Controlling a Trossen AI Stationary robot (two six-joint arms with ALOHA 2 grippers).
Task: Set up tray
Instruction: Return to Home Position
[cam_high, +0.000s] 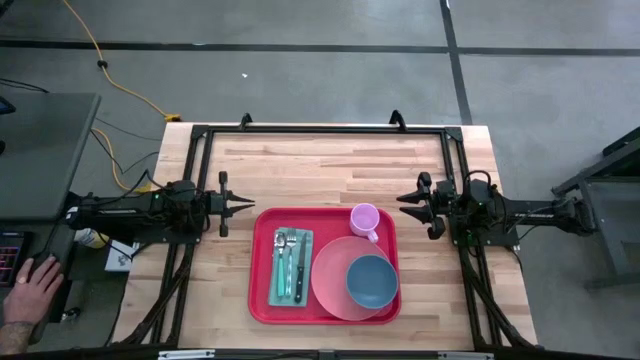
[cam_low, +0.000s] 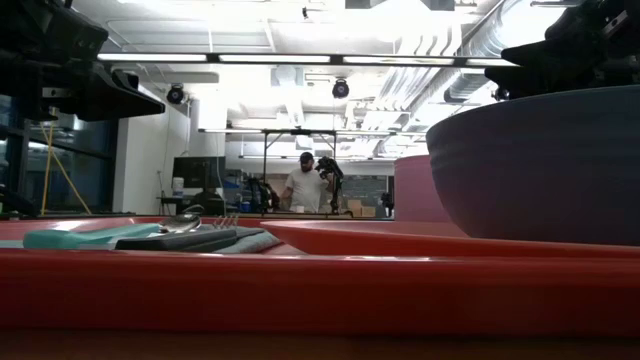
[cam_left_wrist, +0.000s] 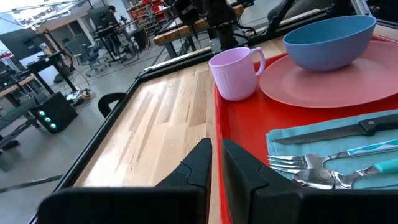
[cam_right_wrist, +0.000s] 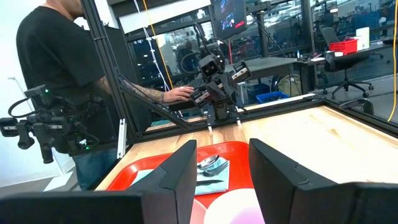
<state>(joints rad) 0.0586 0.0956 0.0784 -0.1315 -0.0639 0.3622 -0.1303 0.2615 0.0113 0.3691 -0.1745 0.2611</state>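
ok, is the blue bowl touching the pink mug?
Apart. The left wrist view shows the blue bowl sitting on the pink plate, with a bare strip of plate between it and the pink mug; the high view agrees.

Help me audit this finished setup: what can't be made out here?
- Low view: round pink plate sits mostly behind the large red plastic tray's rim; round blue bowl is cut off at the edge.
- Right wrist view: right gripper blocks the plate and bowl.
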